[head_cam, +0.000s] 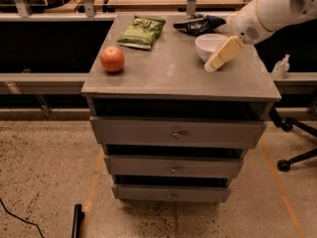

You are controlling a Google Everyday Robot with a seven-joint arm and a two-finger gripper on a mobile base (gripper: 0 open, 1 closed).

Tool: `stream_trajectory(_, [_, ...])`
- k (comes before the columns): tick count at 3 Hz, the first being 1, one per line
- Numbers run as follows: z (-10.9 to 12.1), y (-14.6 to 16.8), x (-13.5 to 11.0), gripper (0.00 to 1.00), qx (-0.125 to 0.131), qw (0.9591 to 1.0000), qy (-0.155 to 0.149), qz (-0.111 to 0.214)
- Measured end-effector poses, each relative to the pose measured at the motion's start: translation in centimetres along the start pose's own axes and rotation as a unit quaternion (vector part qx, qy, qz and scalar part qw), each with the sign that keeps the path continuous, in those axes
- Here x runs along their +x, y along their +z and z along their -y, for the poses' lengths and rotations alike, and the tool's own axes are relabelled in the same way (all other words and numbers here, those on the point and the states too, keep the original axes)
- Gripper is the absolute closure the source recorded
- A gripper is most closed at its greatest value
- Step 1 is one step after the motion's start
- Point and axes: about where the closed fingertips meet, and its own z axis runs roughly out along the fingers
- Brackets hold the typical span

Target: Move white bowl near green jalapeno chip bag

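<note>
The white bowl (207,44) stands on the right rear part of the grey cabinet top (168,73). The green jalapeno chip bag (142,31) lies flat at the rear centre-left, well apart from the bowl. My gripper (215,63), cream-coloured on a white arm, reaches in from the upper right. It slants down in front of the bowl's right side, with its tip near the bowl's front edge in the picture. I cannot tell whether it touches the bowl.
A red apple (112,59) sits on the left part of the top. A dark blue-black snack bag (198,24) lies behind the bowl. A railing and a wooden table stand behind the cabinet. A small bottle (281,67) and an office chair base (292,157) are on the right.
</note>
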Motion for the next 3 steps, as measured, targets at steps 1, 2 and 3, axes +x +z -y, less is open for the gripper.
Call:
stream_trajectory(1, [2.5, 2.6, -0.6, 0.0, 0.012, 0.9992, 0.033, 0.02])
stream_trajectory(2, [3.9, 5.3, 0.2, 0.0, 0.01, 0.9975, 0.067, 0.023])
stream_trajectory(3, [4.7, 7.3, 1.4, 0.17, 0.002, 0.9963, 0.084, 0.016])
